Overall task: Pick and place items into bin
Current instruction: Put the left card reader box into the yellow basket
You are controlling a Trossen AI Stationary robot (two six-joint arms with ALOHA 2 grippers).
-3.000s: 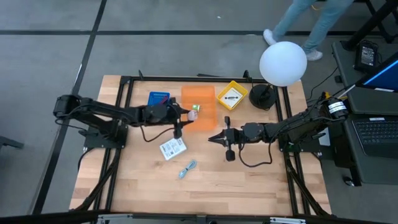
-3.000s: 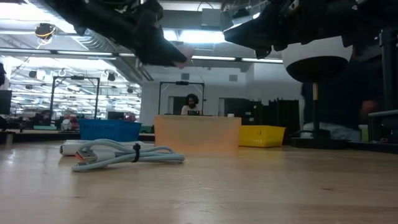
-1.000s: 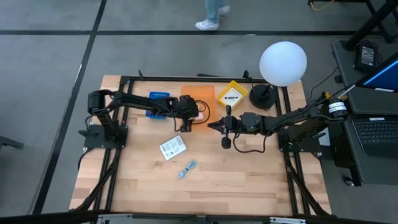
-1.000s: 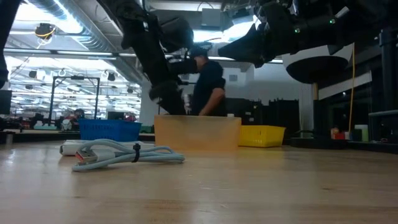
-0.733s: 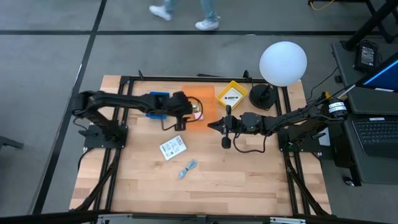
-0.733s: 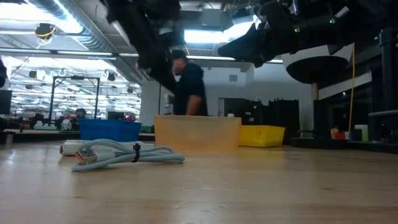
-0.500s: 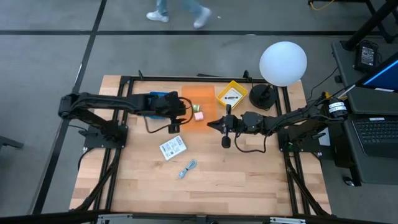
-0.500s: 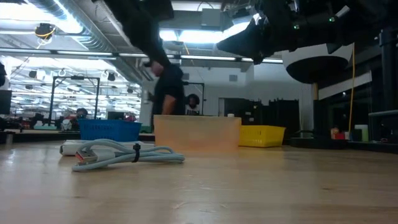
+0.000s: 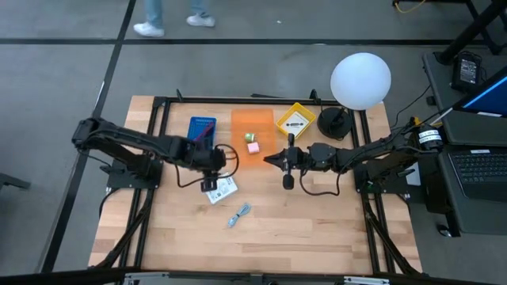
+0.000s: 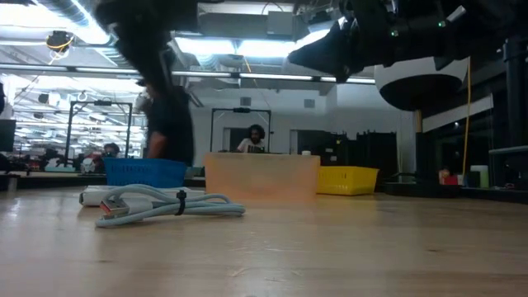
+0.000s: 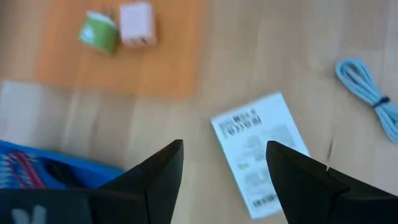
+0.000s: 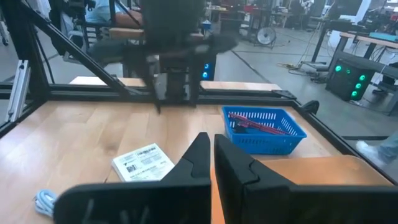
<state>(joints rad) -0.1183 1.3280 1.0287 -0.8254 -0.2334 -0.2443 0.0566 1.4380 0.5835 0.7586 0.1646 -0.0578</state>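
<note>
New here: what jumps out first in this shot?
The white globe lamp at the table's far right corner, then the orange bin at the far middle, with a pink cube and a green cube inside. The left tool, open, hangs over a white packet mid-table.

pale blond wooden table top [image 9: 317, 237] with fine grain lines, framed by black metal rails [image 9: 238, 100]. translucent orange rectangular bin [image 9: 252, 139] holding a soft pink cube [image 9: 253, 147] and a small green cube [image 9: 249, 138]. bright blue mesh basket [image 9: 201, 128] with dark-red and pale contents. yellow square tray [image 9: 295, 121] carrying a white packet with black print. white flat packet [image 9: 220, 189] with dark printed text and a code block. light-blue coiled cord [image 9: 239, 214]. matte white globe lamp [image 9: 360, 80] on a black base. both arms black.
</note>
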